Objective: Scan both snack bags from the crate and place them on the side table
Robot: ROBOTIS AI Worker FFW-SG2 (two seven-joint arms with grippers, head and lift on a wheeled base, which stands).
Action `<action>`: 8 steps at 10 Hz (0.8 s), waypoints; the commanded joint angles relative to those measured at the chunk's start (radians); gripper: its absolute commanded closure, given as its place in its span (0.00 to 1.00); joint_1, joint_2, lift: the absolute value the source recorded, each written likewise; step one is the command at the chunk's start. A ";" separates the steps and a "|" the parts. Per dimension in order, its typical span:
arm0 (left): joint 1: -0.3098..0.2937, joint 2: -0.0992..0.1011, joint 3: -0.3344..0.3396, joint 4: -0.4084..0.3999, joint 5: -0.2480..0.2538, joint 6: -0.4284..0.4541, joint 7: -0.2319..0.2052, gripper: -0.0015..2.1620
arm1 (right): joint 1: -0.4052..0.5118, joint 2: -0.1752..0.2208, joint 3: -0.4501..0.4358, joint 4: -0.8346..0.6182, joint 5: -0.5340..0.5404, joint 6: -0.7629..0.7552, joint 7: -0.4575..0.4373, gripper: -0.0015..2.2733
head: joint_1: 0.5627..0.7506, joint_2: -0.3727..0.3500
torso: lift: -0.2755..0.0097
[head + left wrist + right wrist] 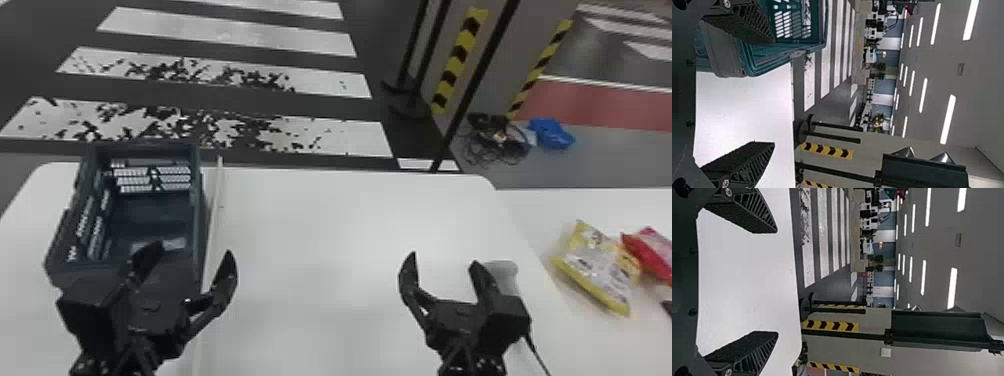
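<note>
Head view shows left hand [190,251] and right hand [443,258] spread above the desk [325,225], crate [201,215] at left, yellow bag [600,265] beside red bag [654,252] on the side desk [545,205].

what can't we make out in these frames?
- Red bag: head view, right end cut off by the right edge.
- Side table: head view, cut off by the same edge.
- Dark thing there: head view, mostly cut off, unidentifiable.
- Crate: head view, near end partly hidden by left gripper.
- Pale thing: head view, partly behind right gripper.
</note>
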 commanded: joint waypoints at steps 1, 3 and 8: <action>0.001 -0.001 0.000 0.002 0.000 0.000 0.000 0.04 | 0.002 0.000 0.001 0.003 -0.001 -0.004 -0.001 0.03 | 0.70 0.23 | 0.63; -0.001 -0.002 0.008 0.002 0.002 0.000 0.000 0.04 | 0.002 0.000 0.005 0.013 0.001 -0.007 0.003 0.03 | 0.70 0.23 | 0.63; -0.015 -0.007 0.008 0.016 0.003 0.000 0.000 0.04 | -0.003 -0.003 0.011 0.020 0.003 -0.007 0.006 0.03 | 0.70 0.24 | 0.63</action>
